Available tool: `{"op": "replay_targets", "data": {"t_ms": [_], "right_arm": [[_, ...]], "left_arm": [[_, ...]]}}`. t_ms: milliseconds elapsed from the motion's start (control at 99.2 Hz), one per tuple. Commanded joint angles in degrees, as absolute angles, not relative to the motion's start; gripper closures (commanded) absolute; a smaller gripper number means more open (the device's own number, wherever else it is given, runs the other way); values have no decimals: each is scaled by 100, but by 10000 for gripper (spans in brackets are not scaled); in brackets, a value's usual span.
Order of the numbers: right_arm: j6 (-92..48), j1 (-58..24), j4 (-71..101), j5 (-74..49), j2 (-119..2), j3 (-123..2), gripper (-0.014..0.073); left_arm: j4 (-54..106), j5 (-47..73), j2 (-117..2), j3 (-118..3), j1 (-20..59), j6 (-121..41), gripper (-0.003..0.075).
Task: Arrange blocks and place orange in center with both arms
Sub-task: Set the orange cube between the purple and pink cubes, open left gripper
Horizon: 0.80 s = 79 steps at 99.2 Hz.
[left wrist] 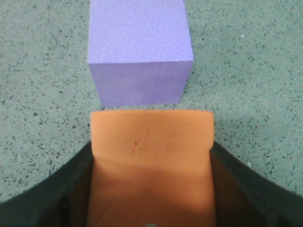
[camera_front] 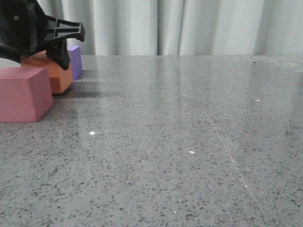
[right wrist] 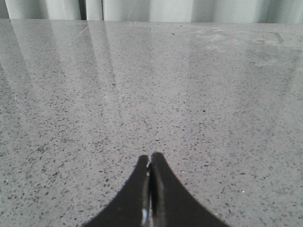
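1. The pink-red cube (camera_front: 23,93) lies nearest the camera, at the left edge of the desk (camera_front: 189,142)
2. Just behind it stands the orange cube (camera_front: 53,73), near the far-left corner, the middle one of the row
3. The left gripper (camera_front: 59,47) is over this orange cube; in the wrist view its black fingers (left wrist: 244,182) sit against both sides of the block (left wrist: 150,142), grasping it
4. The purple cube (camera_front: 75,60) stands just beyond, nearest the far edge, a narrow gap apart from the orange (left wrist: 139,52)
5. The right gripper (right wrist: 150,163) hangs over bare desk (right wrist: 189,94), fingertips clenched together on nothing
6. Pale curtains (camera_front: 189,26) hang behind the far edge
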<state>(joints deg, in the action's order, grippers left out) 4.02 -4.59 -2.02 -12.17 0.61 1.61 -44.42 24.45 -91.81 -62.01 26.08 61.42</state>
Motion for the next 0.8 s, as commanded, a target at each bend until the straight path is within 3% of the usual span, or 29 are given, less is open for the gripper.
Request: {"op": "replay_targets", "data": {"t_ms": [0,141,212,333,403,786], "right_arm": [[358,-427,-216,-729,201,79,661],[358,-427,-216,-729,201,79,661],[358,-427,-216,-729,201,79,661],[358,-427,-216,-729,201,79,661],[358,-427,-216,-729,201,79,661],[358,-427,-216,-729,201,79,661]], "left_arm": [[-4444,2214,-9019,-6354,2599,6195,577],[-4417,2201,-9019,-6354,2599,6195,492],[-4428,2150,-9019,-6354,2599,6195,390],[-4480,2072,-9019,-6354,2599,6195,145],[-4480,2068,-9019,-6354,2599,6195,71],[-4480,2193,-8452,-6354,2599,6195,71]]}}
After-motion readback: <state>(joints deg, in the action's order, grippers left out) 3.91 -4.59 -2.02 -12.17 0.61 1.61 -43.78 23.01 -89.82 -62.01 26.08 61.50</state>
